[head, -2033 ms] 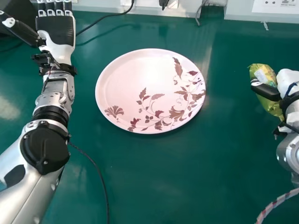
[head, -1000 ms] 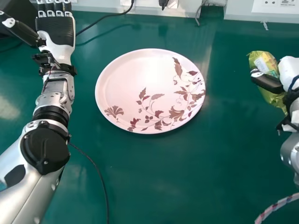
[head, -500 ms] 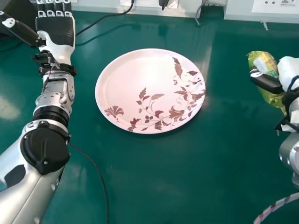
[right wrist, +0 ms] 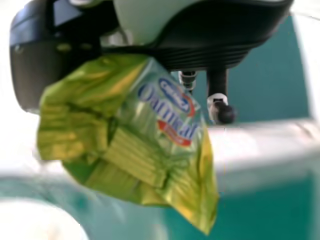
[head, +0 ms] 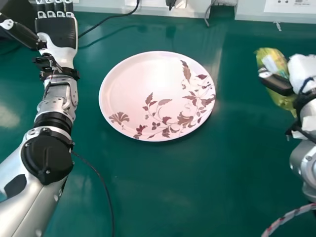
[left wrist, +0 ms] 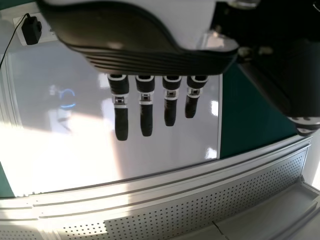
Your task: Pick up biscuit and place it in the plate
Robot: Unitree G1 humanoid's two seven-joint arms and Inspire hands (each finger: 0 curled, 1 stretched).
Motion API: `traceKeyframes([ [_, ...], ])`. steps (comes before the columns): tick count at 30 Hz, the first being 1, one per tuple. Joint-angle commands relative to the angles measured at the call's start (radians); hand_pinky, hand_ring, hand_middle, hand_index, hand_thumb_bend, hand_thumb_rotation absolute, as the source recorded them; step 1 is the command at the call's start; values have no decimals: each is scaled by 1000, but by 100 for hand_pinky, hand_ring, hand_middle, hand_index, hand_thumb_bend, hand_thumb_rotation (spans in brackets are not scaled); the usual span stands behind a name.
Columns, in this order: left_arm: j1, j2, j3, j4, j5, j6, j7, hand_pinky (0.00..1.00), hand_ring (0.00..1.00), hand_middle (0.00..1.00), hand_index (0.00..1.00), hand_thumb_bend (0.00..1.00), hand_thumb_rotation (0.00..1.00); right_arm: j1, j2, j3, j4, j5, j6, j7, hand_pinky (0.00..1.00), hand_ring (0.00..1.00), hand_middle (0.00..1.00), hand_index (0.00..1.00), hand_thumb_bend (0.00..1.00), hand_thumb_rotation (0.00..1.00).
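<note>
While the black-and-white left hand (head: 58,32) at upper left has its fingers out straight, the black-and-white right hand (head: 277,84) at right pinches a crinkled yellow-green biscuit packet (head: 270,58), well apart from the round, pale, leaf-patterned plate (head: 136,81) at upper centre.

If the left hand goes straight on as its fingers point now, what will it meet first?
Probably the white panel at the far edge of the table, but the height of the left hand is unclear; it may pass above.
</note>
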Motion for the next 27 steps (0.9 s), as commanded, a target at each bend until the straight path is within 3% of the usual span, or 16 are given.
traceKeyframes([
  [1,-5,11,-6,-2,4,-10,6,75,82,89,97,100,52,-6,21,-8,-11,-34,-7,7,5,13,20,49,50,5],
  [7,-6,15,-4,1,0,1,-2,80,84,90,98,100,50,-25,67,-14,-23,-79,-32,37,5,12,20,49,50,5],
  [17,-5,16,-4,1,2,-3,-5,78,82,89,97,100,50,-35,119,-32,-30,-91,-85,38,5,12,20,49,49,5],
  [27,-6,16,-1,3,-1,-1,-5,82,81,89,97,100,50,-44,153,-44,-21,-110,-111,24,5,12,20,49,50,5],
])
